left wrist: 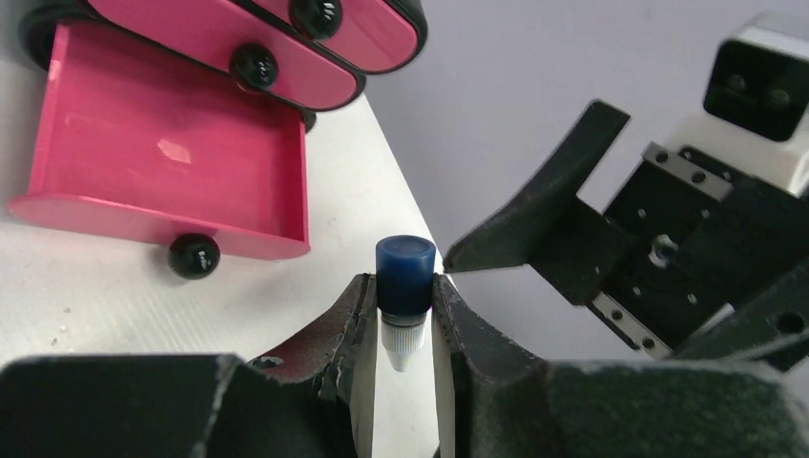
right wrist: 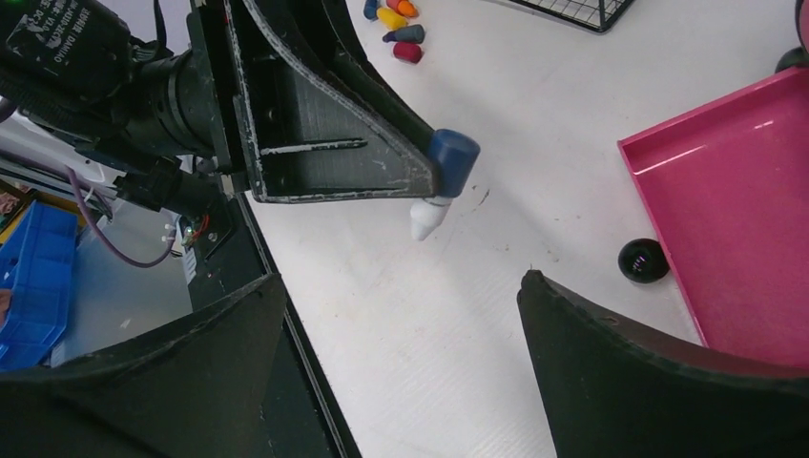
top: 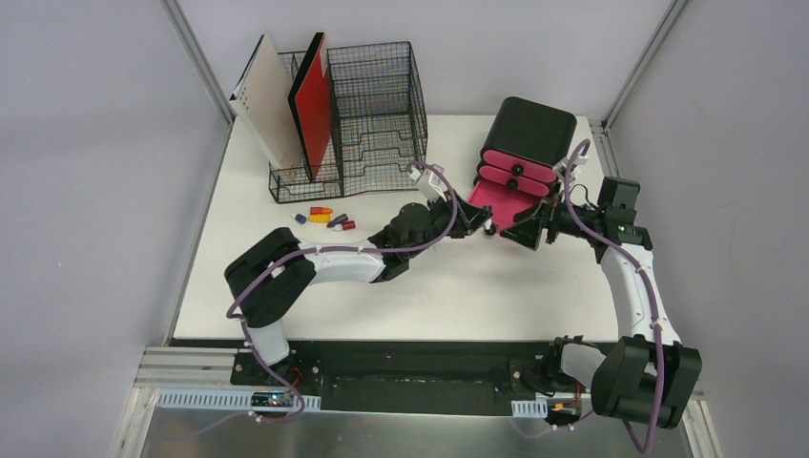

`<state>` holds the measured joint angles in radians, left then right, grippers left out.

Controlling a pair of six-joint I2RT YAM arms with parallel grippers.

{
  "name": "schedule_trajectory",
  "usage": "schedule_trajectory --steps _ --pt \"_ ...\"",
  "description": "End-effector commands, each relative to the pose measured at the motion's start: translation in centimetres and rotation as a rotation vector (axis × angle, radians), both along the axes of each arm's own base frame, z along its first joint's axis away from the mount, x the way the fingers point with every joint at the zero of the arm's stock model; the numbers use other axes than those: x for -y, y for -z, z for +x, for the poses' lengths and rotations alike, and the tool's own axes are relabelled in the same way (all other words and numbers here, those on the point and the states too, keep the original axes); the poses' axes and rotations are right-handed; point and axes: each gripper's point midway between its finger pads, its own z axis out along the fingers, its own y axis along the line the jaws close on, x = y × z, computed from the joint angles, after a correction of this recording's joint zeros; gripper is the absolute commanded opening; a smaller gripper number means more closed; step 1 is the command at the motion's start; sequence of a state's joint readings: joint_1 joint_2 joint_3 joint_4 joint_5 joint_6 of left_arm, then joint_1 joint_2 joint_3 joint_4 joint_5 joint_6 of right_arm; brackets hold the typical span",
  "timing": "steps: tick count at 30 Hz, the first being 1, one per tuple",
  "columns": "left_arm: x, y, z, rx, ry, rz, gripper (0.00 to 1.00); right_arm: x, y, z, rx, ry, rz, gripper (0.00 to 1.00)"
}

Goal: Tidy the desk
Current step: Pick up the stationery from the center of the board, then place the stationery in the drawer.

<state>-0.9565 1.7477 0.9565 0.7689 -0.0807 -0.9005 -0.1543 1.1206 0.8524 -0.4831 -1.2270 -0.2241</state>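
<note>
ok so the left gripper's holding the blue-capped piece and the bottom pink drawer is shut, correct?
Not quite. The left gripper does hold the blue-capped piece, but the bottom pink drawer is pulled open, not shut. The left wrist view shows its empty tray sticking out below the two closed drawers.

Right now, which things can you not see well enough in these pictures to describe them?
Blue-capped piece: top view, hidden by the left gripper.
Open drawer: right wrist view, cut off by the right edge; top view, partly covered by the right gripper.
Coloured pieces: top view, too small to identify.
Closed drawers: left wrist view, cut off by the top edge.
</note>
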Motion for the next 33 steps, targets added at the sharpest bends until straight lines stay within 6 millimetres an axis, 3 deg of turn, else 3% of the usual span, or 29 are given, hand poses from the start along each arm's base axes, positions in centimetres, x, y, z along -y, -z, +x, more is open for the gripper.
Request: schedule_trajectory --steps 1,7,10,19,21,24,26,29,33 --pt "1.1 -2.7 1.9 0.027 -0.077 -0.076 0.0 0.9 -0.9 1.0 0.067 0.057 -0.06 0.96" --pt "2.4 -0.6 5.2 0.021 -0.177 0.037 0.0 3.6 -1.6 1.9 0.095 0.192 -0.123 0.98" --pt "3.2 1.9 6.7 -0.062 -0.231 0.099 0.0 4.5 -1.4 2.4 0.096 0.24 -0.152 0.98" --pt "4.1 7.1 9.5 -0.244 -0.367 0.278 0.0 5.4 -1.4 2.8 0.096 0.286 -0.173 0.99" --pt "4.1 7.7 9.9 -0.263 -0.385 0.31 0.09 5.4 -1.4 2.8 0.099 0.289 -0.173 0.99" --pt "4.5 8.6 10.2 -0.27 -0.38 0.343 0.35 5.5 -1.4 2.8 0.097 0.292 -0.172 0.99" --pt "4.9 8.5 10.3 -0.259 -0.366 0.35 0.44 5.5 -1.5 2.8 0.098 0.291 -0.17 0.99" --pt "5.2 8.2 10.3 -0.238 -0.348 0.361 0.52 5.6 -1.5 2.7 0.097 0.292 -0.166 0.99" --pt "5.6 6.8 10.0 -0.199 -0.308 0.357 0.54 5.6 -1.6 2.7 0.101 0.29 -0.163 0.99"
